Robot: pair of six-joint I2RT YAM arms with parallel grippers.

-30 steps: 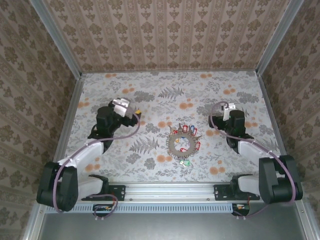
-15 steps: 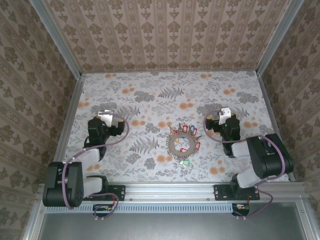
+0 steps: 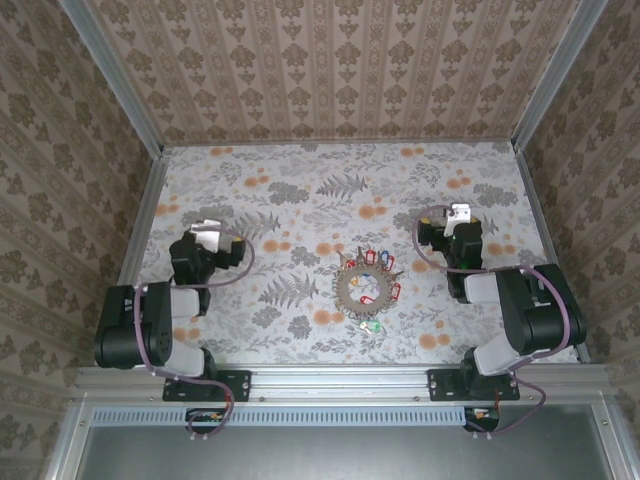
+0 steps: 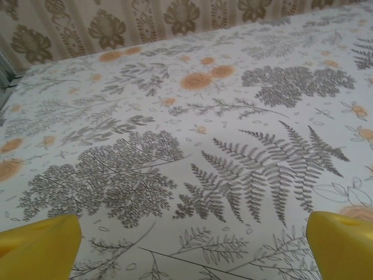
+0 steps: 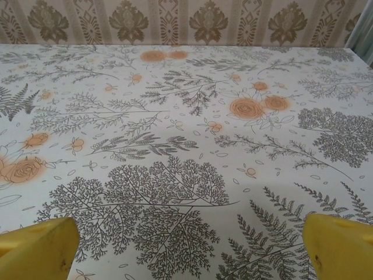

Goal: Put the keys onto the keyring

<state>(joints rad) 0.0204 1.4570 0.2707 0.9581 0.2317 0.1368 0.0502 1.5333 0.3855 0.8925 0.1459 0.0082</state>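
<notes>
Pulled the left gripper down and slightly in toward the near rail over the last second, the right one barely moving. Left the keys (image 3: 372, 260) untouched, a little right of centre and nearer the right arm, fanned like spokes around the keyring (image 3: 339, 289) with coloured heads outward. Could not tell from above which were already threaded and which merely lay against the hoop. Noted one green-headed key (image 3: 368, 325) at the near edge of the fan, seemingly loose.

Held off well apart on both sides. Showed the left gripper (image 4: 189, 248) spread wide over bare floral table (image 3: 300, 180), yellow fingers (image 4: 38, 245) at the lower corners and nothing between them. Showed the right gripper (image 5: 189, 248) likewise spread and empty, facing the patterned far wall (image 5: 175, 20).

Read as a rest or ready stance: probably parked wide for a first pick and drawn aside to leave the pile open to the overhead camera. Judged no threading under way.
</notes>
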